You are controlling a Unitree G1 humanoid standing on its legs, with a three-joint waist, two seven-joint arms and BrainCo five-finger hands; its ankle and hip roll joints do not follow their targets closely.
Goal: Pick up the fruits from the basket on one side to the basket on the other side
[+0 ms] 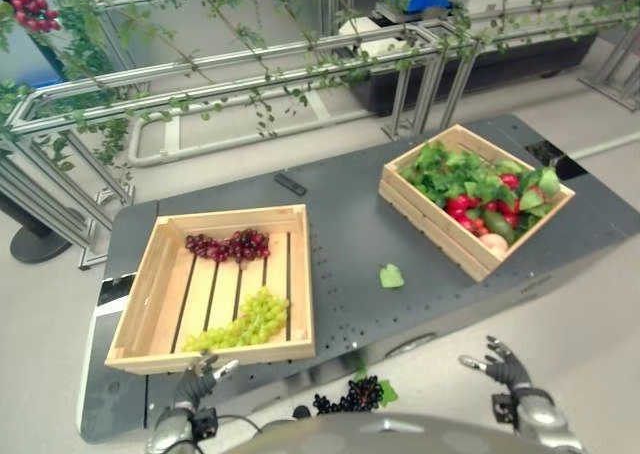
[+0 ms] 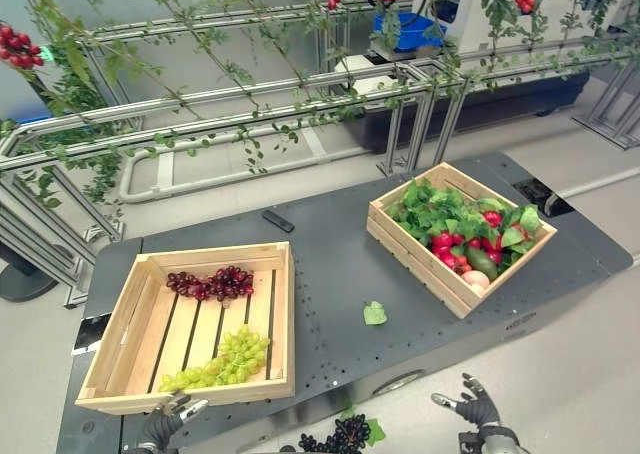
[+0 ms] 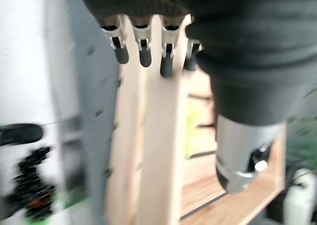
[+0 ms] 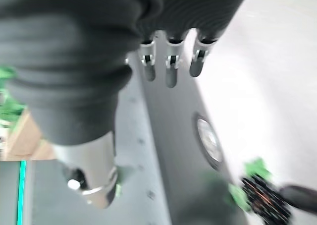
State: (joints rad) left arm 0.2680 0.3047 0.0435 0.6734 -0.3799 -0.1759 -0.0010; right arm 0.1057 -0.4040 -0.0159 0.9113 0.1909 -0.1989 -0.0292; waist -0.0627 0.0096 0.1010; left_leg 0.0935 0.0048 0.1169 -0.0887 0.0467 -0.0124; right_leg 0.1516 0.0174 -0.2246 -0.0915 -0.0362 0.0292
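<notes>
The left hand (image 1: 197, 382), fingers relaxed and empty, hovered at lower left, just below the green grapes (image 1: 245, 321) lying diagonally in the left basket (image 1: 148, 274); the right hand (image 1: 505, 366) was farther.

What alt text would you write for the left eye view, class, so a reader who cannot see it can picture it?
A dark table holds two wooden crates: the left crate contains red grapes and green grapes, the right crate leafy greens and red fruit. Both hands, left hand and right hand, hover open at the near edge, holding nothing.

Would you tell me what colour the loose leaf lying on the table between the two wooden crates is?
Green; the loose leaf shows best in the left eye view.
</notes>
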